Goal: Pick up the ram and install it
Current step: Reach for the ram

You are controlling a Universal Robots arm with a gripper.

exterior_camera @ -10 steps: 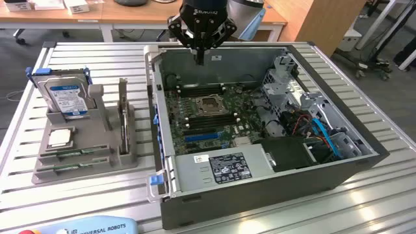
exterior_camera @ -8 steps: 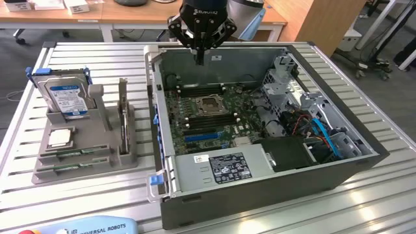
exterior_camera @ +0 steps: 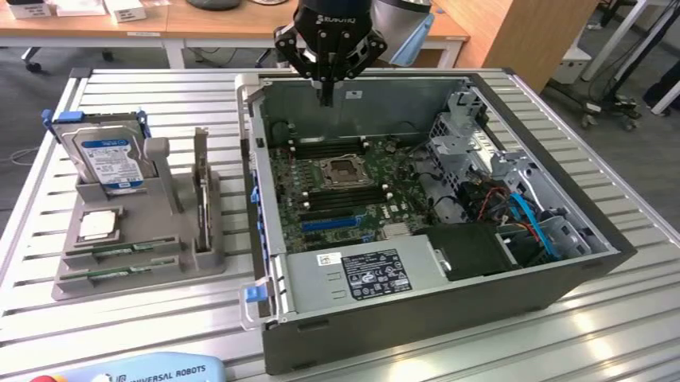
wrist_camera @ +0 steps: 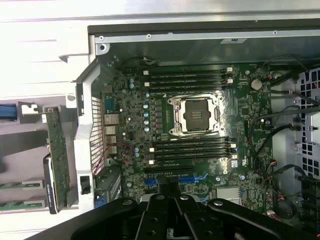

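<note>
Two green ram sticks [exterior_camera: 123, 250] [exterior_camera: 115, 274] lie flat in slots at the near end of a grey holder [exterior_camera: 159, 267], on the exterior view's left; their ends also show as ram sticks [wrist_camera: 17, 185] in the wrist view. My gripper [exterior_camera: 326, 94] [wrist_camera: 169, 210] hangs shut and holds nothing. It is over the open computer case [exterior_camera: 425, 318], well away from the ram. Below it lies the motherboard with long black memory slots [exterior_camera: 342, 199] [wrist_camera: 192, 150] on both sides of the processor socket [exterior_camera: 342, 169] [wrist_camera: 195, 114].
On the grey holder stand a silver hard drive [exterior_camera: 107, 159] with a blue label, a square processor chip [exterior_camera: 98, 225] and a green board on edge [exterior_camera: 200, 195] [wrist_camera: 57, 155]. The case holds a power supply [exterior_camera: 361, 274], a drive cage [exterior_camera: 467, 135] and cables [exterior_camera: 526, 215]. A pendant [exterior_camera: 138, 370] lies at the table's near edge.
</note>
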